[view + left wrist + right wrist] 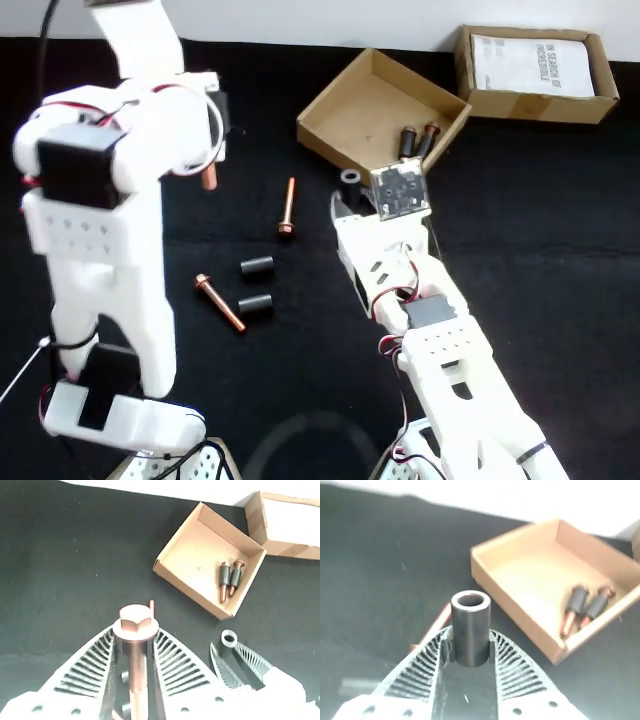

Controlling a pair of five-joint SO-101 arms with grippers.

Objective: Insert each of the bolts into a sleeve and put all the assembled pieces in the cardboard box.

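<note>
High view: the held bolt [209,179] and sleeve [350,184] sit mid-counter [560,260], the sleeve to the bolt's right, with a loose bolt [288,206] lying between them.

Left wrist view: the left end effector [135,634] pinches the bolt along its shank, head outward.

Right wrist view: the right end effector [470,634] pinches the sleeve upright with its bore open. The cardboard box [512,600] lies just beyond.

A: How is the light falling?
B: Bright, even light is coming from overhead. The black bench [560,250] is soaking it up, and the white arms [100,240] are glaring.
A: Any shadows?
B: Soft ones are lying inside the cardboard box [365,115]. The bolt [135,625] is glinting.
</note>
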